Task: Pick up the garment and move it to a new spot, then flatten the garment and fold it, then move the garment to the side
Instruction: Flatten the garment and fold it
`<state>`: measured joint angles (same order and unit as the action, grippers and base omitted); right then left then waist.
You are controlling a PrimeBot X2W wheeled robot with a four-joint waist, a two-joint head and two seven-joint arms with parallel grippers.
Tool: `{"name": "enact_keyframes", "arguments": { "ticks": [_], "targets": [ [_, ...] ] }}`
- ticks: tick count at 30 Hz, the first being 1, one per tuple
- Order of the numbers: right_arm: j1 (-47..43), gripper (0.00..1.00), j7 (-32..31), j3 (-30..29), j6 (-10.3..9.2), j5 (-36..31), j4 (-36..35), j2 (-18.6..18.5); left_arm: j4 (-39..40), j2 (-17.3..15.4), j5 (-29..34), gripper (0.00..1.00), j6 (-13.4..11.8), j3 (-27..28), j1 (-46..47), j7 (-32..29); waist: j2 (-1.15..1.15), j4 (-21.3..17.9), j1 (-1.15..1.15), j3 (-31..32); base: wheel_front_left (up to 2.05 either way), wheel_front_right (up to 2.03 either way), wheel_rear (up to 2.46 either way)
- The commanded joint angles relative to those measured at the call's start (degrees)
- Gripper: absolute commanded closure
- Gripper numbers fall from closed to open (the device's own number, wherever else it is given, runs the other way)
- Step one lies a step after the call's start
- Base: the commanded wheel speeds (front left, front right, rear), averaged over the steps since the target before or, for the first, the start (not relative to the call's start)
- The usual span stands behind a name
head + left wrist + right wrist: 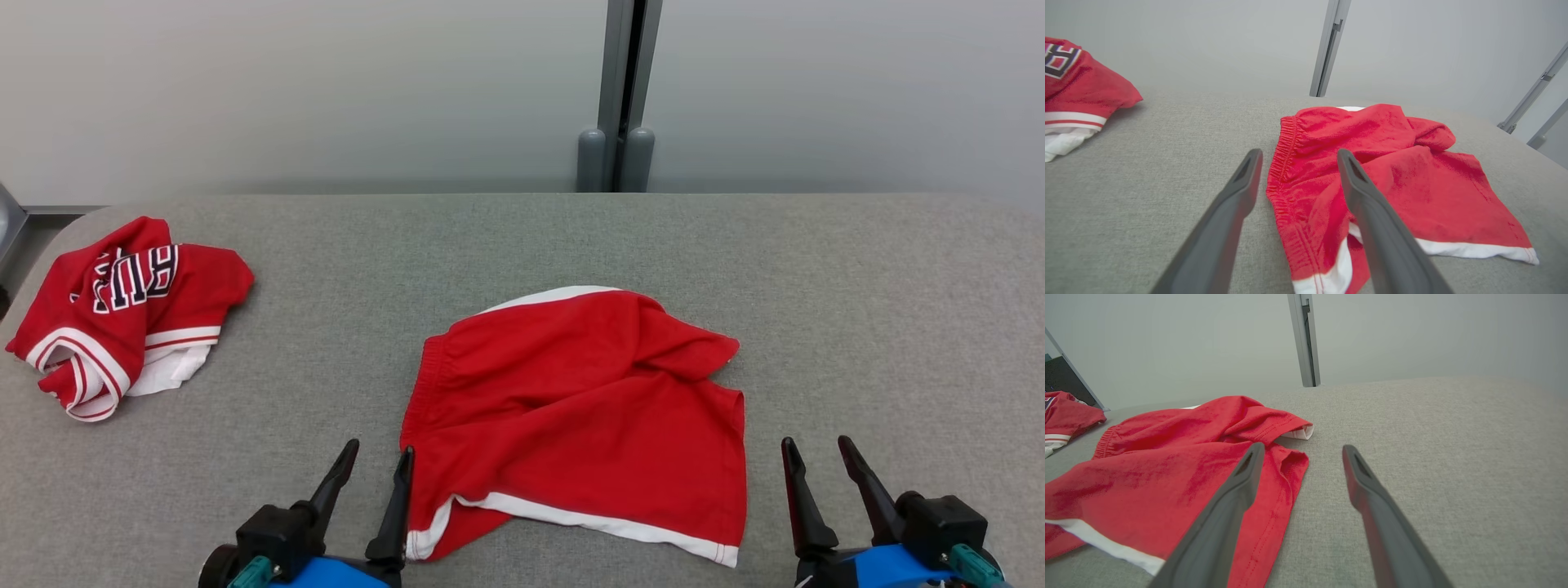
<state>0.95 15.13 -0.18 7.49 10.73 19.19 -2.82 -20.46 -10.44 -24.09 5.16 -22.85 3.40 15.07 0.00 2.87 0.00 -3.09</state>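
Shorts (pixel 580 408) rumpled on the desk (pixel 857 286); left fingers (pixel 397 498) and right fingers (pixel 800 494) spread wide, empty, flanking the near hem. Jersey (pixel 122 310) at far left.

The left pincer (pixel 379 449) and the right pincer (pixel 816 443) each have two long, dark, pointy fingers (pixel 804 498), a black block (pixel 273 539), a bright blue wrist (pixel 886 565) and a small teal knob (pixel 969 563).

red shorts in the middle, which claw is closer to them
Left. The left claw is at the near left corner of the red shorts; the right claw stands off their right edge, bare table between.
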Motion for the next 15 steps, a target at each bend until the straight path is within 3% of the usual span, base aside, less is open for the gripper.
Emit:
{"name": "enact_keyframes", "arguments": {
  "ticks": [1,15],
  "targets": [
    [-0.4,0.00,0.0,-0.2,0.01,0.3,0.0,-0.1,1.0,0.1,0.9,0.00,0.2,1.8,-1.3,0.1,0.00,0.1,0.00,0.2,0.00,0.00,0.00],
    [-1.0,0.00,0.0,-0.7,0.01,0.1,0.1,-0.2,10.2,5.1,10.0,0.00,-1.6,21.7,-6.1,0.1,0.00,-0.8,0.00,1.3,0.00,0.00,0.00]
  ]
}}
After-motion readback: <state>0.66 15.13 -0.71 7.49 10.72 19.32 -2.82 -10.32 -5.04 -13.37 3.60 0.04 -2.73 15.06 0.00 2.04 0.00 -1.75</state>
